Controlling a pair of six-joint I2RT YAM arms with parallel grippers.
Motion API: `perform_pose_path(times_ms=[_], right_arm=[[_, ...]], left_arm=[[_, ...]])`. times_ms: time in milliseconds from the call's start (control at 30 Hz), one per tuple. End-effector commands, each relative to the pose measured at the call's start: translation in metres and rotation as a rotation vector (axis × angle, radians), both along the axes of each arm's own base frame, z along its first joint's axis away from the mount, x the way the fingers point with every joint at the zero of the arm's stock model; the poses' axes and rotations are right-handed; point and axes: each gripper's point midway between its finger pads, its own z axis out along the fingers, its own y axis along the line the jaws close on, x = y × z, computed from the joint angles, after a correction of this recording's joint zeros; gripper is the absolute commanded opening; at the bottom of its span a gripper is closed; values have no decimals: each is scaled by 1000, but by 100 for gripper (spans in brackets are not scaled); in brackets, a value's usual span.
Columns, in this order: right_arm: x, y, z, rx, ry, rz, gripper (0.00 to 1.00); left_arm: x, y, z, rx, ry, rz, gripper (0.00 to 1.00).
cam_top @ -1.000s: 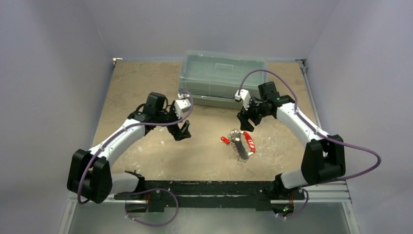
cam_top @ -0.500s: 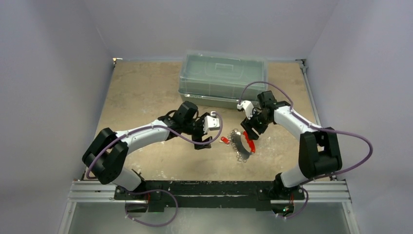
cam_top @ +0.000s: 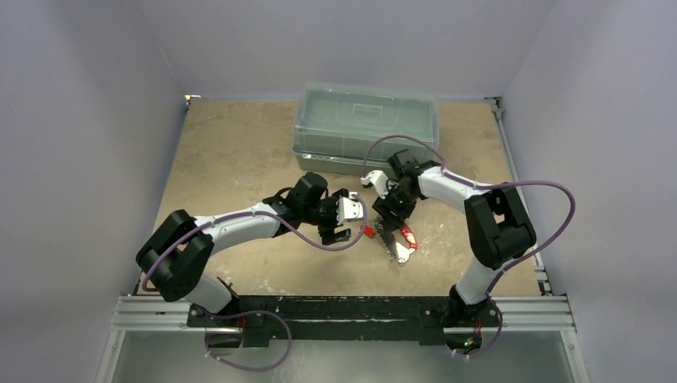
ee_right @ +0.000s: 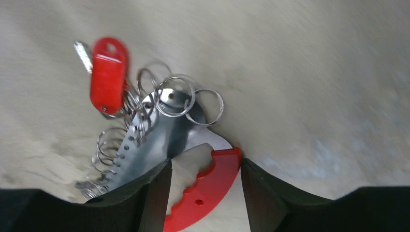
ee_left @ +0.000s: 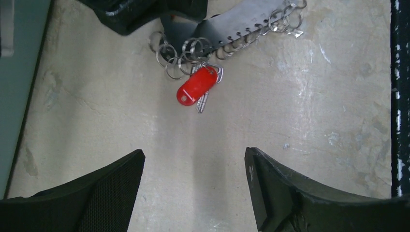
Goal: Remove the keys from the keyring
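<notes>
Both arms have swung in: the right gripper (ee_right: 204,166) now straddles the keyring (ee_right: 215,171), can't tell if it's pinched yet. Left gripper (ee_left: 193,159) is spread and empty, red-headed key (ee_left: 197,85) just ahead, so key-pulling looks close.

The top camera looks down from high behind the near edge and takes in the whole table (cam_top: 231,152). Both wrist cameras face down at it from close, the right one seemingly nearer, though blurred. All three share the red key (ee_left: 197,85) and keyring (ee_right: 203,191).
</notes>
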Motion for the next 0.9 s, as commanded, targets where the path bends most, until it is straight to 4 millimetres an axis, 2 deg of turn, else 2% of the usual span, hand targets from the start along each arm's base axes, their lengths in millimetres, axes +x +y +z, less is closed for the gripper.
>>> perform_pose_path(times_ms=[0, 67, 167, 233, 367, 567, 667, 867], right_arm=[[-22, 49, -6, 110, 99, 51, 57], [-20, 60, 1, 159, 110, 44, 56], [-14, 59, 7, 171, 81, 23, 56], [-11, 53, 11, 190, 87, -15, 56], [4, 29, 22, 248, 96, -120, 56], [5, 13, 30, 249, 41, -152, 56], [8, 10, 34, 248, 23, -157, 55], [8, 10, 40, 260, 15, -153, 56]], left_arm=[[-9, 9, -9, 15, -3, -14, 75], [-8, 4, -11, -26, -6, 0, 75], [-8, -6, -11, -73, -24, 11, 76], [-9, -14, -12, -79, -39, 14, 76], [-18, -27, -16, -76, -47, -5, 76], [-46, -46, -28, -67, 16, -71, 57], [-54, -55, -34, -51, 5, -90, 51], [-46, -61, -41, -46, -14, -39, 49]])
